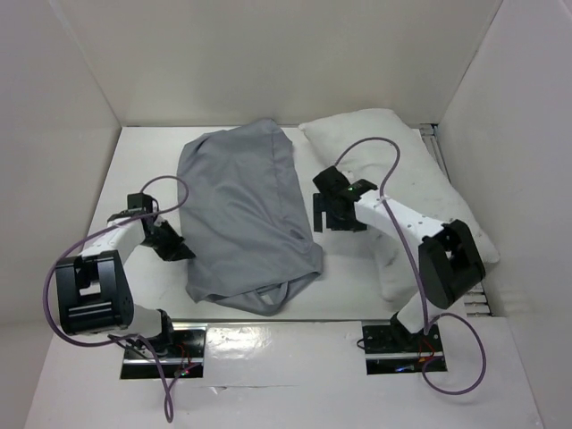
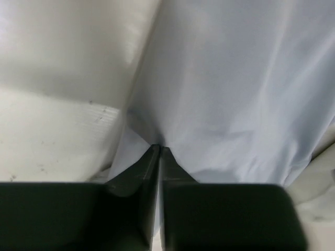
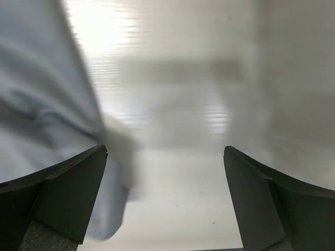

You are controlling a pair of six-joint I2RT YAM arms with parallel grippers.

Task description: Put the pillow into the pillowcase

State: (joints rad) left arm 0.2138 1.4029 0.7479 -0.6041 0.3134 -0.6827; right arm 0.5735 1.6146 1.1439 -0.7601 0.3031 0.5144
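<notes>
The grey pillowcase (image 1: pixel 246 206) lies limp and wrinkled in the middle of the table. The white pillow (image 1: pixel 407 170) lies to its right, partly under my right arm. My left gripper (image 1: pixel 181 248) is at the pillowcase's left edge. In the left wrist view the left gripper (image 2: pixel 159 149) is shut, with a fold of the pillowcase (image 2: pixel 235 94) pinched at its tips. My right gripper (image 1: pixel 338 217) is open and empty, just right of the pillowcase's right edge and left of the pillow. In the right wrist view the right gripper (image 3: pixel 165 151) stands over bare table, with the pillowcase (image 3: pixel 36 104) at the left.
White walls (image 1: pixel 268 54) close in the white table (image 1: pixel 349 286) at the back and both sides. A metal rail (image 1: pixel 440 152) runs along the right wall behind the pillow. The arm bases sit on plates at the near edge.
</notes>
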